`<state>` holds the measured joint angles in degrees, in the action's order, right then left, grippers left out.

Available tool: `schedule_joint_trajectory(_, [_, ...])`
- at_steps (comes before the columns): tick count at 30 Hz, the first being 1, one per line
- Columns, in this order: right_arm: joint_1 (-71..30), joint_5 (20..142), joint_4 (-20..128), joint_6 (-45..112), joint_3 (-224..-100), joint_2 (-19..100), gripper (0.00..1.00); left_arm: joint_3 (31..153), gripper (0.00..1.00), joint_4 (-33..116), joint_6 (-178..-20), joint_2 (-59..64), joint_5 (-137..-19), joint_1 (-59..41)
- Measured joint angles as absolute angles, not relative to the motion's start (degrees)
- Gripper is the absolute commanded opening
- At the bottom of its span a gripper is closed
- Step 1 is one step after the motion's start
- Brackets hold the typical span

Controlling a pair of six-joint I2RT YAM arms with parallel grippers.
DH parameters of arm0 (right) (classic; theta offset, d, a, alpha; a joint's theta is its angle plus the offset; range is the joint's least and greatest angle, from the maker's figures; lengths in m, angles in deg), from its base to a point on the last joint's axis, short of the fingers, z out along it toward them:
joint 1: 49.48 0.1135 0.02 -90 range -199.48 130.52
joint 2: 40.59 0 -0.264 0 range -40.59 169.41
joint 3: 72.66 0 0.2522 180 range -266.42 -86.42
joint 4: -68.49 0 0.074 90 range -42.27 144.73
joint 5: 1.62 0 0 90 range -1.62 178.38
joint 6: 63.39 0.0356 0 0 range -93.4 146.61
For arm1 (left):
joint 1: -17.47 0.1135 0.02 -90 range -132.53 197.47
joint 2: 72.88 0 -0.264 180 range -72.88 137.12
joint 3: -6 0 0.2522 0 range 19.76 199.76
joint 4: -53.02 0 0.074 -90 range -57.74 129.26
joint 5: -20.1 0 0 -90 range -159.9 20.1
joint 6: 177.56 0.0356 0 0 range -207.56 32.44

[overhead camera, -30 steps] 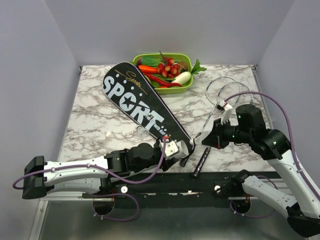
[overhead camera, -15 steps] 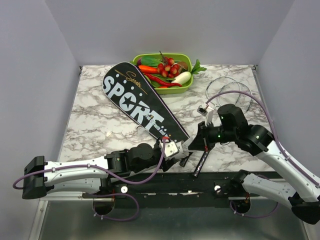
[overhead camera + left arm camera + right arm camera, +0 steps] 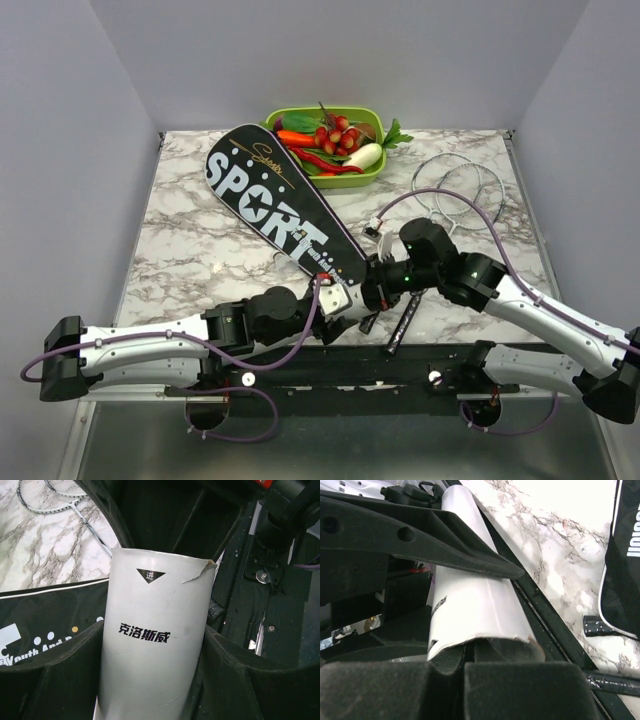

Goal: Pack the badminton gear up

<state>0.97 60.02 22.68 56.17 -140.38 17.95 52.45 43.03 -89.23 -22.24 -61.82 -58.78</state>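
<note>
My left gripper [image 3: 345, 298] holds a white cardboard tube [image 3: 155, 645] with black lettering, just past the narrow end of the black "SPORT" bag [image 3: 275, 200]. My right gripper [image 3: 373, 288] has its jaws together at the tube's torn open end [image 3: 480, 637]. The left gripper's black finger [image 3: 445, 540] lies across the tube. Two silver rackets [image 3: 455, 182] lie at the right, one black handle [image 3: 404, 325] near the front edge. They also show in the left wrist view [image 3: 55, 502]. The shuttlecock is out of view.
A green tray [image 3: 372, 172] of toy vegetables stands at the back, touching the bag's wide end. The bag's edge also shows in the right wrist view [image 3: 620, 580]. The black base rail [image 3: 400, 365] runs along the table's front edge.
My right arm has swung left from beside the rackets to the tube in the left gripper. The left arm has hardly moved and still holds the tube.
</note>
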Motion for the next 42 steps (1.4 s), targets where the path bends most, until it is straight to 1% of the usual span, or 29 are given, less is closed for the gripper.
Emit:
schedule_joint_trajectory(1, [1.4, 60.0, 23.9, 56.7, -139.8, 18.4, 0.01, 52.3, 0.00, 43.1, -89.2, -22.6, -61.8, -58.7])
schedule_joint_trajectory(3, [2.0, 60.0, 25.9, 57.7, -138.9, 19.2, 0.06, 52.1, 0.00, 43.1, -89.2, -23.3, -61.8, -58.6])
schedule_joint_trajectory(4, [2.0, 60.0, 27.0, 58.1, -138.5, 19.4, 0.10, 51.9, 0.00, 43.0, -89.2, -23.7, -61.8, -58.6])
schedule_joint_trajectory(5, [2.1, 60.0, 27.9, 58.7, -138.0, 19.5, 0.21, 51.7, 0.00, 43.1, -89.2, -24.0, -61.8, -58.5])
schedule_joint_trajectory(6, [2.2, 60.0, 28.8, 59.2, -137.6, 19.5, 0.28, 51.6, 0.00, 43.0, -89.3, -24.3, -61.8, -58.4])
schedule_joint_trajectory(8, [2.2, 60.4, 29.6, 59.6, -137.1, 19.4, 0.39, 51.2, 0.00, 43.2, -89.3, -25.1, -61.8, -58.4])
schedule_joint_trajectory(11, [2.2, 62.0, 29.4, 60.2, -137.0, 18.5, 0.52, 50.4, 0.00, 43.2, -89.2, -26.2, -61.8, -58.4])
schedule_joint_trajectory(17, [2.7, 66.8, 26.0, 60.3, -137.9, 13.1, 0.64, 49.1, 0.00, 44.5, -89.3, -27.8, -62.3, -58.5])
schedule_joint_trajectory(21, [3.3, 73.2, 20.3, 60.5, -141.2, 7.6, 0.66, 48.2, 0.00, 45.6, -89.3, -29.4, -62.4, -58.7])
schedule_joint_trajectory(25, [3.4, 83.1, 13.9, 61.6, -147.3, 4.2, 0.68, 48.3, 0.00, 45.1, -89.3, -30.4, -60.6, -58.7])
schedule_joint_trajectory(29, [3.3, 92.0, 11.8, 65.7, -148.3, 2.0, 0.68, 51.2, 0.00, 40.7, -89.6, -30.5, -52.8, -58.8])
schedule_joint_trajectory(32, [3.4, 94.9, 13.7, 70.0, -144.5, 2.0, 0.68, 53.9, 0.00, 36.8, -90.2, -30.8, -45.3, -58.8])
schedule_joint_trajectory(34, [3.4, 95.6, 16.0, 73.0, -141.1, 3.2, 0.68, 55.1, 0.00, 34.6, -90.9, -31.8, -40.2, -58.8])
schedule_joint_trajectory(38, [3.4, 95.8, 22.1, 79.1, -135.7, 10.1, 0.68, 56.9, 0.00, 30.6, -92.4, -36.4, -30.7, -58.8])
schedule_joint_trajectory(42, [3.5, 94.9, 30.7, 84.7, -133.4, 18.9, 0.69, 57.5, 0.00, 28.3, -93.3, -41.6, -25.8, -58.8])
